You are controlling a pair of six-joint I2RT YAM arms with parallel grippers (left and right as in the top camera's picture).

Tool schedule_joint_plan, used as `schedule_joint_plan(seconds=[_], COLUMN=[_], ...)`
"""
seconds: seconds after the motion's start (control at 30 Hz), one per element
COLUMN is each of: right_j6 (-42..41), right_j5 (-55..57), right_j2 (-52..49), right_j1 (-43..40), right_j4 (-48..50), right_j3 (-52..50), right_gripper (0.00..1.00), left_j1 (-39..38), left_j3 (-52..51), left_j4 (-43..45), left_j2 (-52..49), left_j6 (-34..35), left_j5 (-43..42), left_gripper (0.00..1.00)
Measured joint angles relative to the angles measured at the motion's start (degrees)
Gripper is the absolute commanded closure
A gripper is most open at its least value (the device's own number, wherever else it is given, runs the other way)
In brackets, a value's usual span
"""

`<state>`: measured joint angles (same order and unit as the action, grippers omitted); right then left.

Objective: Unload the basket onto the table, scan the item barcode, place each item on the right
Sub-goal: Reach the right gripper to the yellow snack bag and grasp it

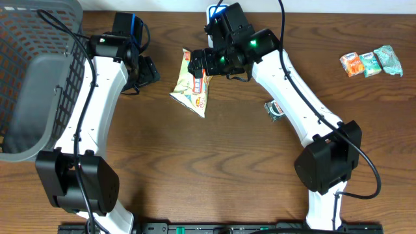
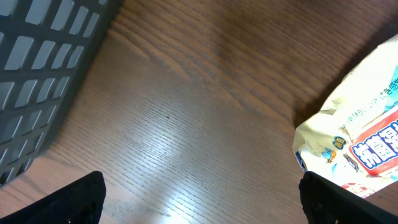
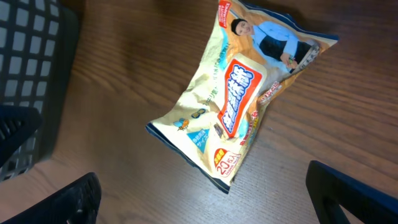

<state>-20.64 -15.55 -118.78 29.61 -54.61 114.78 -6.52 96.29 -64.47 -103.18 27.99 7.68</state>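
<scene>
A crinkled, glossy cream packet (image 3: pixel 239 99) with a red label is lying flat on the grained brown wooden table (image 1: pixel 214 162). A grey plastic lattice basket (image 1: pixel 29 84) is sitting at the table's left side. The right claw (image 3: pixel 205 199) is hovering over the packet's upper end, fingers spread wide, gripping nothing. The left claw (image 2: pixel 199 202) is also gaping empty, with the packet lying just beyond its right finger.
</scene>
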Motion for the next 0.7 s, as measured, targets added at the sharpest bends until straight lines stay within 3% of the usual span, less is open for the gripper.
schedule_joint_plan(seconds=[0.33,0.5,0.6,0.7], right_j6=[-2.56,-7.80,-10.29,-11.37], right_j5=[1.60,7.19,9.53,10.86], right_j2=[-5.81,-10.56,-13.73,-16.57], right_j1=[0.39,0.44,0.44,0.44], right_j4=[2.67,3.02,4.92,3.80], right_j3=[0.00,-0.07,-0.07,-0.07], right_gripper=[0.09,0.05,0.16,0.19], left_j1=[0.00,0.00,0.00,0.00], left_j3=[0.00,0.00,0.00,0.00], left_j4=[0.00,0.02,0.02,0.00], left_j2=[0.00,0.00,0.00,0.00], left_j6=[0.00,0.00,0.00,0.00], left_j5=[0.00,0.00,0.00,0.00], left_gripper=[0.02,0.02,0.03,0.02])
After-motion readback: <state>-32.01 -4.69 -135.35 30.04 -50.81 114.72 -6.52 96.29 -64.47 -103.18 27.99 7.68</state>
